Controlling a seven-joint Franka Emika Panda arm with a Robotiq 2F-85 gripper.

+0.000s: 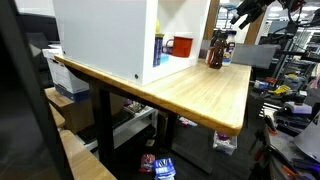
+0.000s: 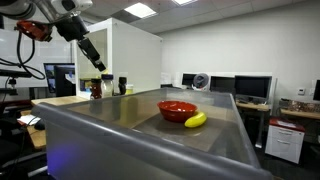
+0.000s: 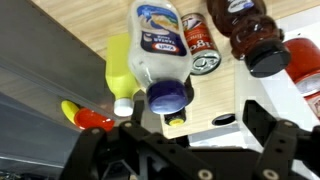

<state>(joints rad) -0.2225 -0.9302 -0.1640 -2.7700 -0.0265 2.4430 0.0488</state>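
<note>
My gripper [image 3: 200,125] is open and empty. It hangs above a cluster of containers at the end of the wooden table [image 1: 200,95]. From above I see a white jar with a blue lid [image 3: 160,60], a yellow squeeze bottle [image 3: 120,70], a red can [image 3: 202,45] and a brown bottle with a black cap [image 3: 250,35]. The blue-lidded jar is nearest, just ahead of the gap between my fingers. In both exterior views the gripper [image 1: 245,15] [image 2: 100,62] is just above the bottles [image 1: 217,48] [image 2: 105,88], not touching them.
A white cabinet [image 1: 110,40] stands on the table with a red mug [image 1: 180,45] in its open side; its bottom edge [image 3: 225,115] lies under my jaws. A red bowl [image 2: 177,109] and a banana [image 2: 195,120] sit on a grey surface [image 2: 120,140].
</note>
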